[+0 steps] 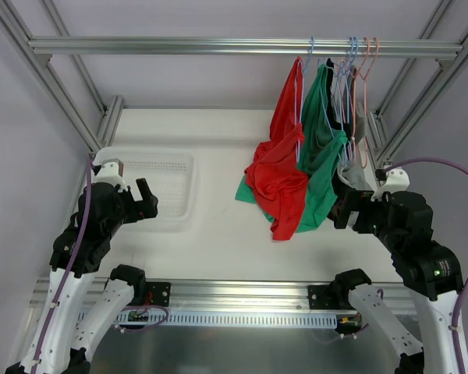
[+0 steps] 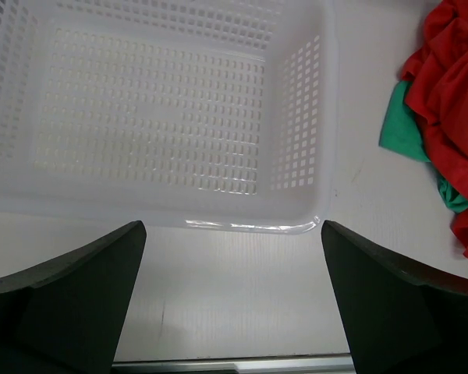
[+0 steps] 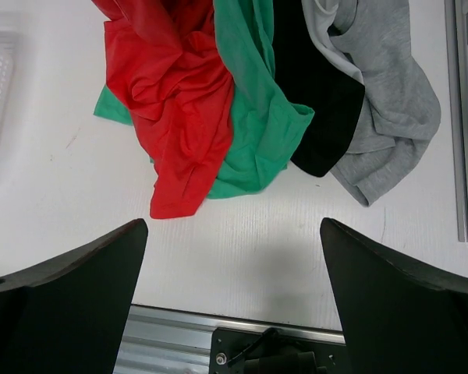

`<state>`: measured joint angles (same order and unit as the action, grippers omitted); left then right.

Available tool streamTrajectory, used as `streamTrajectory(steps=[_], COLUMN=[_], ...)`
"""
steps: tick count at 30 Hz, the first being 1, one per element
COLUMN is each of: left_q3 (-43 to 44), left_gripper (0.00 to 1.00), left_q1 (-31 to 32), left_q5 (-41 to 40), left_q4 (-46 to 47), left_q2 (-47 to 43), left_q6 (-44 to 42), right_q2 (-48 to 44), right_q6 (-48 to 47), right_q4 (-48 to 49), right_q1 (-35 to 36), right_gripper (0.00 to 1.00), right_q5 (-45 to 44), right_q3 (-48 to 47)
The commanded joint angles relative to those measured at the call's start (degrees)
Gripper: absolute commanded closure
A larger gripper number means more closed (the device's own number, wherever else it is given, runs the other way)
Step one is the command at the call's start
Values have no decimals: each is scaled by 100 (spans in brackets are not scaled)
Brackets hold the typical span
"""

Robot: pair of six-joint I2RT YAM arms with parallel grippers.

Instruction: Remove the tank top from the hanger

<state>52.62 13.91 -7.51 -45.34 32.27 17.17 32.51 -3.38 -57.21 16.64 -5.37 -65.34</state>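
Several tank tops hang on hangers (image 1: 351, 58) from the top rail at the back right: a red one (image 1: 281, 171), a green one (image 1: 321, 148), a black one and a grey one (image 1: 357, 173). Their hems bunch on the table. The right wrist view shows the red (image 3: 175, 101), green (image 3: 257, 117), black (image 3: 316, 93) and grey (image 3: 390, 101) cloth ahead of my open, empty right gripper (image 3: 234, 304). My right gripper (image 1: 345, 210) is just right of the green hem. My left gripper (image 1: 147, 199) is open and empty by the basket.
A white perforated basket (image 1: 189, 187) lies on the table at the left, and in the left wrist view its near rim (image 2: 249, 226) is just ahead of the left fingers. Aluminium frame posts stand at both sides and a rail runs along the near edge.
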Motion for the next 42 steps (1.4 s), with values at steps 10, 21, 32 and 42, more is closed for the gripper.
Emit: streamTrajectory(steps=[10,21,32,42], left_q3=[-112,-235,-305,-323], left_gripper=[1,1,1,1], left_q1=[24,33,59,85], left_q5=[-278,-128,118,364], left_q4=[201,298,368,430], left_q2=[-98,-213,-169,-63], left_q6=[199,208,173,129], right_q2=[52,2589,5334,6048], right_q6=[293,418,-242,-111], right_q4=[790,1511,896,931], right_q1=[23,321,1095,1271], right_gripper=[0,6,32,75], right_q5=[861,1480,-965,-1898], right_q3=[-223,-2271,-5145,-5604])
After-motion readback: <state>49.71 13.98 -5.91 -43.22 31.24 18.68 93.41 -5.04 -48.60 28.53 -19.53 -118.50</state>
